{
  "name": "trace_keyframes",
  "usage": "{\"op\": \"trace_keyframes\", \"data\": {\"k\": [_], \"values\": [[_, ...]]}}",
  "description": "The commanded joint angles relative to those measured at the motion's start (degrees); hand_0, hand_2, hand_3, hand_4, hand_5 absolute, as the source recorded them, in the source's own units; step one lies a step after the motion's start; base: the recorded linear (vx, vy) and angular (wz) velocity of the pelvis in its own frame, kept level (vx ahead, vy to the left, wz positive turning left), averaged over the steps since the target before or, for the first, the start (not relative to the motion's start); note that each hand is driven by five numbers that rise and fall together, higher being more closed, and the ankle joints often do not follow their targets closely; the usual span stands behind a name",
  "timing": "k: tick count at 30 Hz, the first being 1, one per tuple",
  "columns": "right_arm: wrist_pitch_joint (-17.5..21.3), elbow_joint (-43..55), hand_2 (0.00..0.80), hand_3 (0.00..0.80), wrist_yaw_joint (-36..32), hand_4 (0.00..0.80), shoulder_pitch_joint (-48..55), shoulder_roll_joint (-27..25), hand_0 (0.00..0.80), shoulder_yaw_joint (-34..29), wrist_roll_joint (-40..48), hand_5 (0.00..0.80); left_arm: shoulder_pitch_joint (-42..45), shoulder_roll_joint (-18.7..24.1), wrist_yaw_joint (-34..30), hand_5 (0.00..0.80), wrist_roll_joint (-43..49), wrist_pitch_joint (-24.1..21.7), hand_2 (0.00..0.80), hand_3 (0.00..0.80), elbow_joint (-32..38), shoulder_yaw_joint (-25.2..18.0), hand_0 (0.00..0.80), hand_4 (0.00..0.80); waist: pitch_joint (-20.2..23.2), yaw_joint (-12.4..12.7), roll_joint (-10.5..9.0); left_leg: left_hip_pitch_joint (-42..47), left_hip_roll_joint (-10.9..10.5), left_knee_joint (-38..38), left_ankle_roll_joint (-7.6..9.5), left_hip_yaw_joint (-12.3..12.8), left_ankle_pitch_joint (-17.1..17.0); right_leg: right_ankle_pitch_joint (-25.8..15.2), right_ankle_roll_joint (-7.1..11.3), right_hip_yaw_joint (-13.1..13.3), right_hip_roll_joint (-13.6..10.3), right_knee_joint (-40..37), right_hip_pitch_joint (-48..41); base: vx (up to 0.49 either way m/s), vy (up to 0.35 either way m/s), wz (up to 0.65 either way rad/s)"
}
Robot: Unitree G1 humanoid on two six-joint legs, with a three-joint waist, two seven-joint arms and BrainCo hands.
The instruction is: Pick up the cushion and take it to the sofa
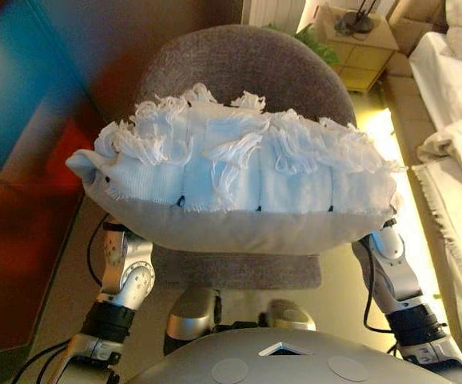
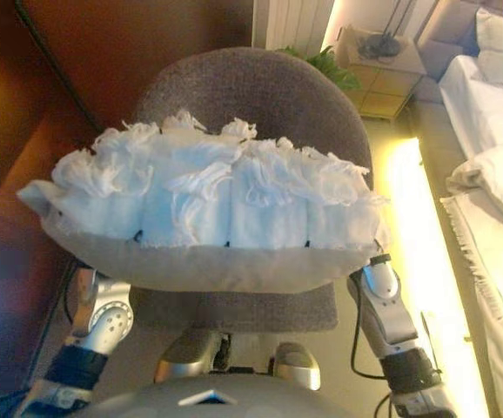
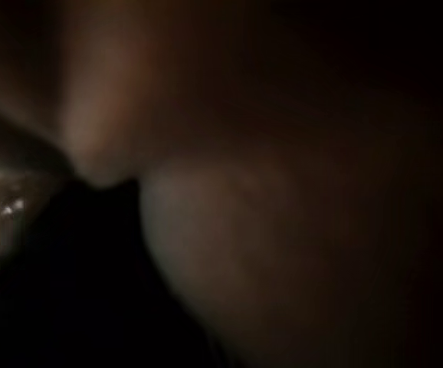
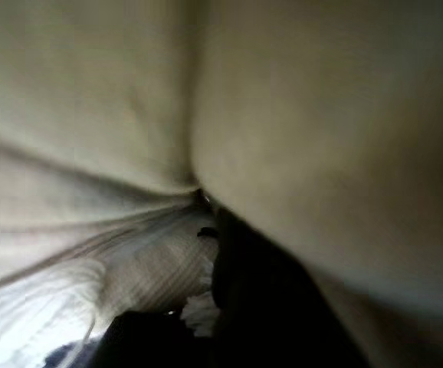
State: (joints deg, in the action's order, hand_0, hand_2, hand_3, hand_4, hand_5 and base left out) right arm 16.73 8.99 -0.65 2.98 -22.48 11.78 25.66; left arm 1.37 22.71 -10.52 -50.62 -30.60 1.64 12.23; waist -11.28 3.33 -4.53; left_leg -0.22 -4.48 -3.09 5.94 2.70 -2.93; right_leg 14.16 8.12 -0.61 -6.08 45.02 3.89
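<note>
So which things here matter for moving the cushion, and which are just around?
For the job:
cushion, held up on both arms, hands hidden beneath it

Just around:
grey chair
bedside cabinet
plant
bed

Warm yellow glare rises from a lit strip point(image 1: 383, 128) along the floor on my right. My left wrist view is nearly black and blurred; my right wrist view is dim, soft-focused.

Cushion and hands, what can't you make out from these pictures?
- Both hands: hidden under the cushion in both eye views; only the forearms show.
- Left wrist view: dark; the cushion pressed close blocks the fingers.
- Right wrist view: cushion fabric fills most of it; fingers only dark shapes at the bottom edge.
- Chair seat: mostly covered by the cushion.
</note>
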Motion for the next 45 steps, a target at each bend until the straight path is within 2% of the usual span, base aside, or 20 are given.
{"op": "trace_keyframes", "data": {"k": [1,3,4,7,10,14,15,17,18,19,20,22,23,24,26,29,34,36,38,45], "values": [[5.1,6.9,0.800,0.800,-2.4,0.800,-4.1,1.6,0.800,4.3,-2.8,0.800,-2.8,-1.0,-6.8,0.800,4.8,2.7,0.800,0.800,7.2,5.3,0.800,0.800,5.8,-1.1,2.76,1.2,2.9,0.4,-3.45,-3.5,6.8,-10.7,-1.31,-6.5,1.9,-17.9,0.0,0.276,-0.047,0.02],[6.4,7.2,0.800,0.800,-3.5,0.800,-3.0,0.7,0.800,3.7,-1.9,0.800,-1.5,-0.3,-7.3,0.800,4.1,2.7,0.800,0.800,8.4,4.3,0.800,0.800,4.6,-1.7,3.07,3.1,3.3,0.4,-3.94,-3.5,8.4,-10.1,-2.12,-8.0,-0.4,-27.2,-0.5,0.252,-0.129,-0.06],[6.9,7.1,0.800,0.800,-4.1,0.800,-2.8,0.3,0.800,3.8,-1.5,0.800,-0.9,-0.2,-7.1,0.800,4.0,2.3,0.800,0.800,8.6,4.3,0.800,0.800,4.3,-2.1,2.96,3.8,3.5,0.2,-4.18,-3.5,9.2,-10.5,-2.11,-7.5,-0.9,-32.6,-1.1,0.295,-0.184,-0.16],[6.6,6.6,0.800,0.800,-3.0,0.800,-3.1,-0.7,0.800,4.2,-0.7,0.800,0.2,-0.3,-7.5,0.800,3.7,2.2,0.800,0.800,8.9,5.3,0.800,0.800,4.0,-3.4,2.22,6.3,3.7,-0.2,-4.87,-3.2,12.1,-18.3,0.05,-1.8,-3.5,-44.7,-1.4,0.380,-0.226,-0.33],[6.0,6.2,0.800,0.800,-2.7,0.800,-2.7,0.1,0.800,3.9,-0.6,0.800,1.4,-0.2,-10.2,0.800,3.4,2.4,0.800,0.800,8.9,5.2,0.800,0.800,3.7,-4.6,2.25,9.8,5.8,0.6,-5.41,-2.4,14.5,-23.0,1.47,1.1,-5.9,-47.1,0.4,0.409,-0.284,-0.02],[4.8,5.6,0.800,0.800,-5.0,0.800,-2.6,-1.0,0.800,2.4,1.2,0.800,1.4,0.2,-9.9,0.800,3.8,-0.1,0.800,0.800,7.8,5.8,0.800,0.800,4.5,-5.7,2.26,12.3,9.7,-0.5,-7.18,-1.1,15.4,-20.4,2.02,0.3,-5.3,-46.3,0.0,0.337,-0.276,0.24],[4.1,5.1,0.800,0.800,-5.8,0.800,-3.1,-2.2,0.800,1.8,2.1,0.800,1.1,0.6,-8.2,0.800,3.9,-0.7,0.800,0.800,7.8,5.9,0.800,0.800,5.1,-6.1,2.19,12.2,12.1,-4.0,-8.59,-0.5,13.9,-19.1,1.31,0.2,-4.7,-45.0,0.2,0.334,-0.289,0.31],[1.9,4.1,0.800,0.800,-6.1,0.800,-3.8,-4.3,0.800,0.6,4.5,0.800,1.3,0.6,-5.1,0.800,2.5,-0.5,0.800,0.800,7.6,5.5,0.800,0.800,5.6,-6.0,2.38,10.3,15.2,-11.3,-10.57,-0.1,6.6,-17.3,-0.66,-1.2,-2.9,-43.4,-0.2,0.311,-0.295,0.14],[2.0,3.7,0.800,0.800,-6.4,0.800,-3.6,-4.9,0.800,0.0,5.4,0.800,1.3,0.2,-5.4,0.800,1.1,0.3,0.800,0.800,7.6,5.2,0.800,0.800,5.5,-5.5,1.92,6.4,14.9,-15.6,-10.52,-0.3,4.3,-16.6,-1.67,-2.4,-2.6,-43.6,-1.6,0.177,-0.222,0.25],[2.4,3.4,0.800,0.800,-6.4,0.800,-3.4,-5.0,0.800,-0.3,5.1,0.800,1.4,-0.2,-5.6,0.800,1.8,0.6,0.800,0.800,7.6,5.1,0.800,0.800,5.4,-5.2,1.51,3.8,14.2,-17.9,-10.21,-0.4,3.9,-16.5,-2.06,-3.3,-2.7,-44.2,-2.8,0.117,-0.189,0.36],[3.6,2.8,0.800,0.800,-5.5,0.800,-3.5,-5.2,0.800,-0.2,3.5,0.800,1.4,-1.2,-5.6,0.800,4.5,0.0,0.800,0.800,7.6,5.7,0.800,0.800,4.7,-3.6,0.94,-0.3,9.9,-16.0,-9.29,-1.6,5.2,-16.7,-1.66,-4.6,-2.7,-46.6,-5.4,0.082,-0.110,0.40],[5.8,1.3,0.800,0.800,-4.8,0.800,-4.3,-4.8,0.800,1.3,1.8,0.800,1.1,-1.7,-5.3,0.800,5.0,-1.0,0.800,0.800,6.9,7.4,0.800,0.800,3.7,-2.6,1.53,-0.5,6.6,-10.3,-8.70,-1.2,7.1,-16.7,-0.90,-4.7,-2.1,-47.7,-6.6,0.100,-0.014,0.29],[5.8,1.0,0.800,0.800,-3.7,0.800,-4.6,-4.6,0.800,2.1,1.2,0.800,0.6,-2.0,-5.6,0.800,5.3,-1.4,0.800,0.800,5.6,7.6,0.800,0.800,3.7,-2.3,1.41,0.0,5.2,-9.8,-7.99,-3.3,8.3,-16.9,-0.79,-4.5,-2.2,-47.7,-6.5,0.091,0.055,-0.20],[5.5,0.8,0.800,0.800,-2.3,0.800,-4.9,-4.3,0.800,2.7,0.5,0.800,0.0,-2.0,-5.7,0.800,5.1,-1.5,0.800,0.800,4.8,7.9,0.800,0.800,3.8,-2.2,1.46,0.4,4.8,-8.8,-7.68,-4.1,8.6,-16.7,-0.96,-4.8,-2.1,-47.6,-6.5,0.062,0.067,-0.42],[4.4,0.1,0.800,0.800,-1.3,0.800,-4.8,-3.4,0.800,3.3,0.5,0.800,-0.8,-2.5,-3.9,0.800,6.0,0.1,0.800,0.800,3.6,8.5,0.800,0.800,4.4,-2.7,1.46,2.5,4.5,-4.4,-7.20,-3.9,10.2,-16.9,-1.12,-5.2,-1.8,-48.8,-7.4,0.086,0.093,-0.29],[2.9,1.9,0.800,0.800,-2.4,0.800,-2.2,-2.1,0.800,2.8,-0.3,0.800,-0.8,-2.7,-3.3,0.800,7.5,3.5,0.800,0.800,2.9,8.1,0.800,0.800,5.4,-3.8,1.68,5.5,4.8,0.2,-6.78,-3.0,10.7,-17.2,0.03,-5.1,-2.5,-48.7,-6.9,0.093,0.088,0.14],[1.7,1.0,0.800,0.800,1.0,0.800,0.3,0.2,0.800,1.2,-1.5,0.800,1.7,-1.8,-1.8,0.800,9.3,7.4,0.800,0.800,2.8,6.7,0.800,0.800,4.8,-5.3,2.15,7.7,4.6,1.9,-5.57,-0.5,12.0,-18.6,1.90,-4.5,-3.9,-47.4,-4.2,0.013,0.064,0.18],[0.5,1.2,0.800,0.800,1.4,0.800,1.0,0.7,0.800,1.0,-2.2,0.800,2.1,-1.2,-1.2,0.800,8.6,9.0,0.800,0.800,3.2,5.6,0.800,0.800,4.4,-5.7,2.46,7.9,4.5,2.1,-5.05,0.4,12.1,-18.4,1.83,-3.9,-3.7,-45.0,-2.7,-0.041,0.017,-0.32],[0.6,-0.4,0.800,0.800,1.7,0.800,0.6,0.8,0.800,0.9,-2.1,0.800,1.8,-0.8,-0.7,0.800,8.5,9.4,0.800,0.800,3.1,5.1,0.800,0.800,4.2,-5.9,2.82,7.9,4.7,2.6,-4.58,1.2,11.7,-16.3,1.41,-3.6,-2.6,-43.2,-2.8,-0.019,-0.027,-0.23],[-0.5,-5.6,0.800,0.800,2.4,0.800,-3.3,0.1,0.800,3.0,-2.2,0.800,-1.1,-1.9,5.6,0.800,11.1,10.1,0.800,0.800,1.3,7.3,0.800,0.800,4.6,-5.6,2.27,9.6,4.8,3.9,-4.71,1.4,12.2,-17.8,1.42,-2.6,-2.1,-47.7,-4.8,0.086,-0.140,-0.17]]}}
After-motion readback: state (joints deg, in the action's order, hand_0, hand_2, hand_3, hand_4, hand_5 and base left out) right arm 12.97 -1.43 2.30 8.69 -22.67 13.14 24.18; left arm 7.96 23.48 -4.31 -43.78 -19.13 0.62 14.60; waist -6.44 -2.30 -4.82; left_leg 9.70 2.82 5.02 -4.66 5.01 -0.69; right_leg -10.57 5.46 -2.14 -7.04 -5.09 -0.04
